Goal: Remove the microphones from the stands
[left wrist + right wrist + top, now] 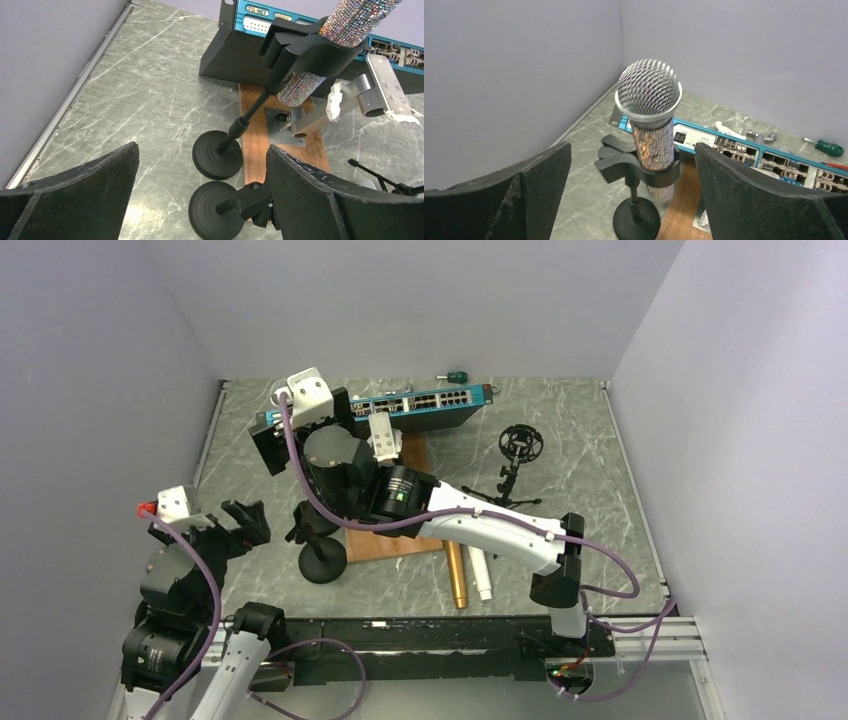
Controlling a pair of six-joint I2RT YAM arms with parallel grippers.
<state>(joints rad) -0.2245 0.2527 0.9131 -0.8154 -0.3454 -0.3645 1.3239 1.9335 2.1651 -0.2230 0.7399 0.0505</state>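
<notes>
Right tool [631,150]: I read it as released, jaws wide and holding nothing, with the microphone [649,100] showing in the gap ahead.
Left tool [202,147]: released and empty, over the near left of the desk [150,90].
Microphone: head up, its glittery body seated in the black clip [624,162].
Stand [636,217]: round base on the desk, just beside the left edge of the wooden board [255,130].
Beyond: a blue network switch [774,155] along the far side.

The top camera looks down from the near side; both wrist cameras closely face the stand [215,157] [636,220].
</notes>
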